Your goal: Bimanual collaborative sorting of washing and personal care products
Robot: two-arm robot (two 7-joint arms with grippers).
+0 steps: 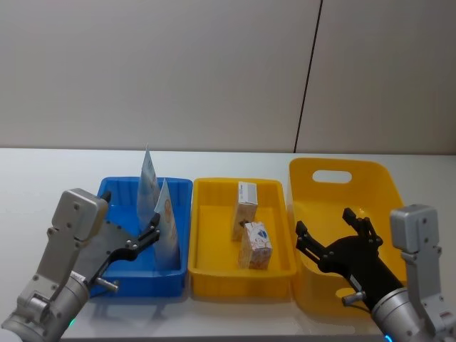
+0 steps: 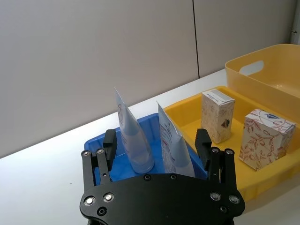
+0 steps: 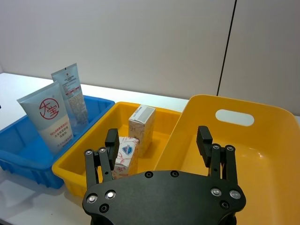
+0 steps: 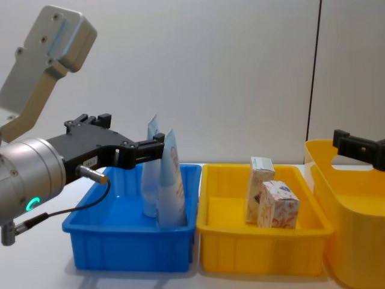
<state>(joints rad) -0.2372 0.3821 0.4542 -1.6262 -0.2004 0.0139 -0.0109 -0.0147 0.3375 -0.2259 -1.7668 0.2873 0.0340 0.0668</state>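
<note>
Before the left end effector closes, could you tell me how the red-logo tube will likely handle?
The tube stands crimped end up in the blue tray, tall and narrow at the base, so a push would probably tip it. Its flattened top suggests a soft body that may give under a squeeze.

Wall (image 1: 157,71) recorded behind the work area: plain, matte, grey-beige, unmarked. It is divided into two panels by a thin dark vertical seam (image 1: 308,78), placed right of centre in the head view, so the wider panel is seen on the left. A white table (image 1: 43,171) is set in front of the wall. Its far edge is read as a straight horizontal line against the wall's base. The tabletop is noted as smooth and pale, with a faint sheen in the left wrist view. Lighting is judged even and diffuse; only soft shadows are cast on the tabletop.
</note>
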